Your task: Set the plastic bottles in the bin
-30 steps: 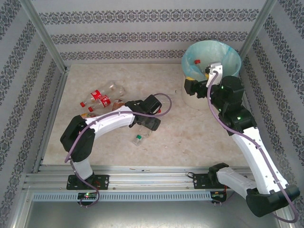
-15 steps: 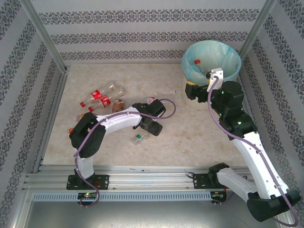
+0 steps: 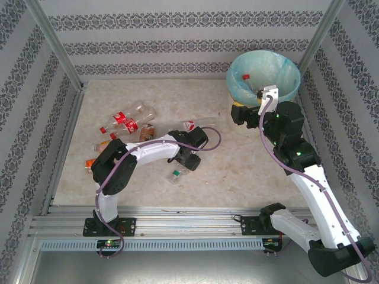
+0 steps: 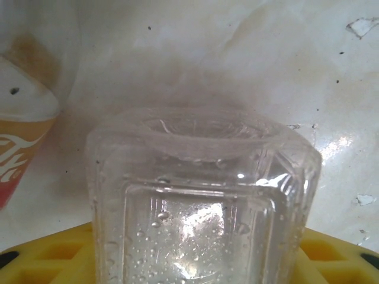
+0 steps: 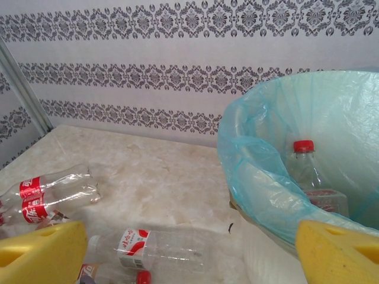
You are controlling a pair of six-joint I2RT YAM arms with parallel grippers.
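White wallpapered walls [image 3: 189,35] w/ grey damask bands. Beige marble-look tabletop [image 3: 237,177], scuffed. Silver alu. frame posts [image 3: 56,44] at far corners; ribbed alu. rails [image 3: 189,222] along near edge. Even light.

The top external camera looks steeply down from above and behind the arms' bases [image 3: 109,226], taking in the whole table [image 3: 249,171] from some height. The left wrist camera points at the tabletop from very close, a clear bottle [image 4: 201,207] almost against its lens. The right wrist camera looks nearly level toward the back wall [image 5: 148,77], near the bin [image 5: 260,177]. It shares with the overhead view the bin, its red-capped bottle [image 5: 305,165] and the red-labelled bottles [image 5: 41,198].
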